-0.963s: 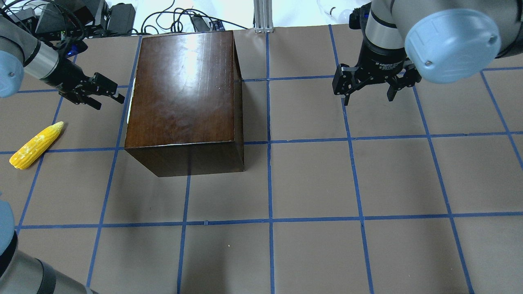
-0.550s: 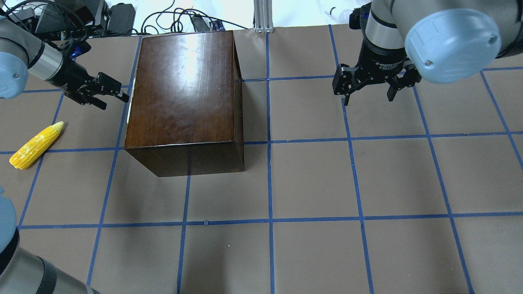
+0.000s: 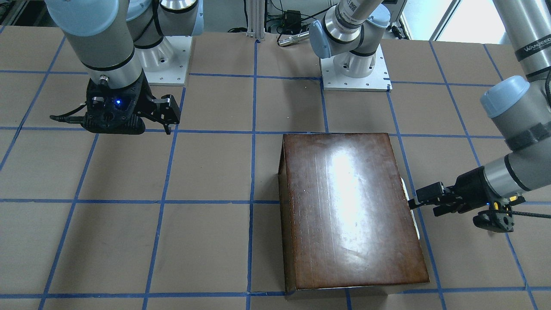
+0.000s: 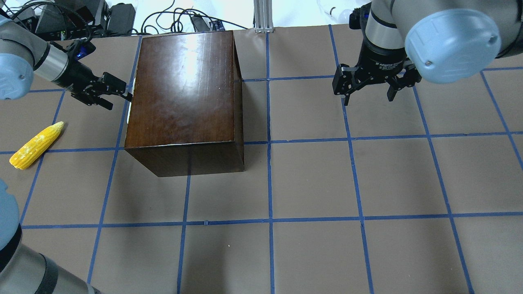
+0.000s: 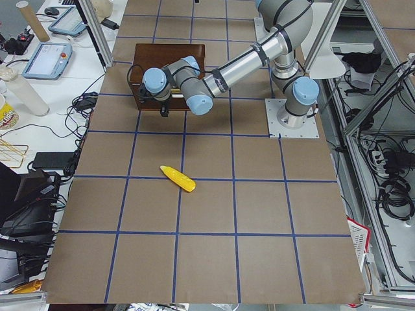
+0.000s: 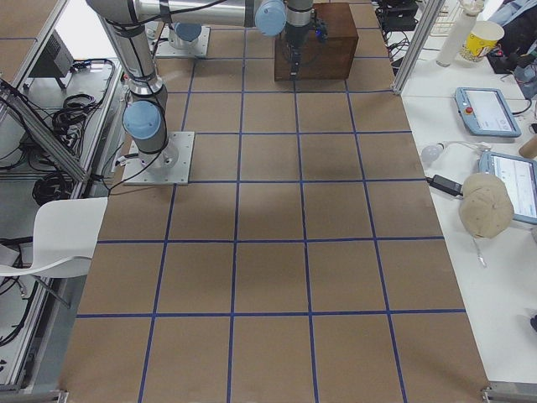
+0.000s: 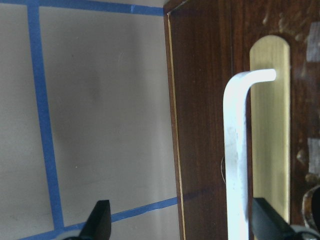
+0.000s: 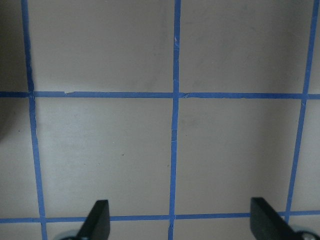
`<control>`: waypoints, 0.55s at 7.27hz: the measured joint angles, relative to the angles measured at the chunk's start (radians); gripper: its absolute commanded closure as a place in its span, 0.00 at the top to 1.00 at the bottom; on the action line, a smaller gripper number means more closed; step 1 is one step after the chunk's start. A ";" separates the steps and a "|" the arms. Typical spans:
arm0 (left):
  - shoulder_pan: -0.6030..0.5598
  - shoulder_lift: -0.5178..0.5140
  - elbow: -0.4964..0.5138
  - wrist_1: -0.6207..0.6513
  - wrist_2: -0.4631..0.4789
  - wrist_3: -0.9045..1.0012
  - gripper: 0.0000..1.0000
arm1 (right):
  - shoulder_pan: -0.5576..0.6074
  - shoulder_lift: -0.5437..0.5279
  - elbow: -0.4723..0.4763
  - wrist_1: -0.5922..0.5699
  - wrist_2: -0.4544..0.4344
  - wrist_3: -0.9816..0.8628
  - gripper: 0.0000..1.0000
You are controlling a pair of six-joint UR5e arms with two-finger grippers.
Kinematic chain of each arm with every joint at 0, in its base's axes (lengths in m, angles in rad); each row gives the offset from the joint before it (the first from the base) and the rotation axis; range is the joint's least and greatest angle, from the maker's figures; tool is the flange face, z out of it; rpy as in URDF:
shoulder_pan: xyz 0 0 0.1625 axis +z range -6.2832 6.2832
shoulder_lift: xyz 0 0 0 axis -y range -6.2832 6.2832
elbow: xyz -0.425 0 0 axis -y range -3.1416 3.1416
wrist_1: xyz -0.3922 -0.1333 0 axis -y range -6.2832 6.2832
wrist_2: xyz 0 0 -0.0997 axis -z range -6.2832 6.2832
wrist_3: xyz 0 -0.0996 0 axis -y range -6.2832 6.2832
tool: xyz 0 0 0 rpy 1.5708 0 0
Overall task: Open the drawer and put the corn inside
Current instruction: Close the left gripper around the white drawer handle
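Observation:
The glossy dark brown box (image 4: 184, 90) stands on the table at the back left. Its drawer is shut; the left wrist view shows the dark front panel (image 7: 200, 125) and the whitish handle (image 7: 236, 150). My left gripper (image 4: 121, 101) is open at that face, and the handle lies between its fingers, not clamped. It also shows in the front-facing view (image 3: 413, 202). The yellow corn (image 4: 36, 145) lies on the table in front of and to the left of the box, apart from both grippers. My right gripper (image 4: 369, 96) is open and empty over bare table to the right.
Blue tape lines grid the brown table. Cables and black equipment (image 4: 81, 16) lie beyond the far edge, with an aluminium post (image 4: 263, 16) behind the box. The arm base plates (image 3: 355, 69) sit on the robot's side.
My left gripper has moved right, toward the box's drawer face, until its fingers reach the handle. The corn, the box and the right arm have not moved.

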 measured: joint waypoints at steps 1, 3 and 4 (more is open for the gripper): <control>-0.008 -0.003 0.000 0.000 -0.013 0.000 1.00 | 0.000 0.000 0.000 0.000 0.000 0.000 1.00; -0.017 -0.011 -0.001 0.001 -0.025 0.007 1.00 | 0.000 0.000 0.000 -0.001 0.000 0.000 1.00; -0.017 -0.015 -0.002 0.006 -0.024 0.010 1.00 | 0.000 0.000 0.000 -0.001 0.000 0.000 1.00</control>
